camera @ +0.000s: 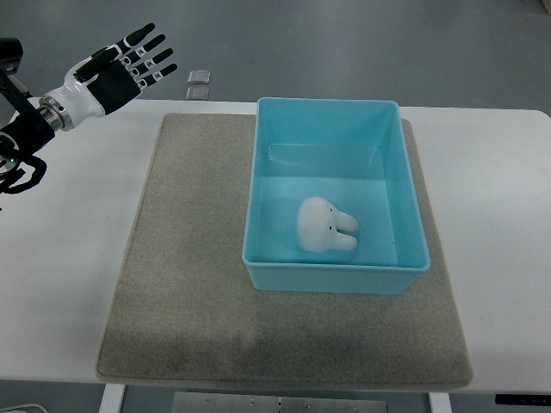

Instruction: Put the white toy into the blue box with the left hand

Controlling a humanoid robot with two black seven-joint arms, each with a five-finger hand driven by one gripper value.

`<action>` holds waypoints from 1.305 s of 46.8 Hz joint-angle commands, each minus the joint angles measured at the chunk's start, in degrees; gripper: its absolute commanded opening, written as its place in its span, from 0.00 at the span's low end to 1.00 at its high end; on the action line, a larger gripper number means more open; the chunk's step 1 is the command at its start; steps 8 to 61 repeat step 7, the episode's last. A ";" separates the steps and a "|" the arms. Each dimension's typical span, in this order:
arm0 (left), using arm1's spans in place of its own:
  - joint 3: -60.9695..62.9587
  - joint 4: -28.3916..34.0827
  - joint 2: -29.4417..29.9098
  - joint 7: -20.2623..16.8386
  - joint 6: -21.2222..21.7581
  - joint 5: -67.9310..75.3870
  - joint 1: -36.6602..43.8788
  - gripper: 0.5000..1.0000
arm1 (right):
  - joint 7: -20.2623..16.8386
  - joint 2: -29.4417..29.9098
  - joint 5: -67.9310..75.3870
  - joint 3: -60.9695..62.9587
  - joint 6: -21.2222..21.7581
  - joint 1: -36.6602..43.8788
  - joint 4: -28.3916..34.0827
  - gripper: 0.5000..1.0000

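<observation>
My left hand (120, 69) hangs at about ten o'clock in the view, off the mat's far-left corner and over the edge of the surface (60, 258). My fingers (153, 58) are spread apart and nearly straight, pointing toward two o'clock, and they hold nothing. The forearm runs back from the wrist toward eight o'clock and leaves at the left edge.

The toy (324, 226) lies inside the box (336, 280), on its floor, in the half nearer to me and a little left of the middle. Its round body sits at the nine o'clock end, and two stubby lobes stick out from it toward about four o'clock, so its long axis runs roughly from ten to four. It rests close to the near wall without clearly touching it. Small dark marks show on the body; I cannot make them out.

The box stands upright and open on the mat (189, 284), toward the mat's right side, its long sides running from twelve to six. The mat lies flat on the surface. My hand is well apart from the box and the toy.

Two small grey squares (199, 83) lie on the floor at about eleven o'clock, just beyond the far edge of the surface.
</observation>
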 commanded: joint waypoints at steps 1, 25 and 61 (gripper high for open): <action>0.00 0.01 0.07 0.00 0.00 0.00 0.00 0.99 | 0.03 0.00 -0.35 -0.11 -0.01 -0.09 0.18 0.87; 0.00 0.01 0.43 0.00 0.00 0.00 0.00 0.99 | 0.82 0.00 -0.61 -0.19 0.08 -0.17 0.18 0.87; 0.00 0.01 0.43 0.00 0.00 0.00 0.00 0.99 | 0.82 0.00 -0.61 -0.19 0.08 -0.17 0.18 0.87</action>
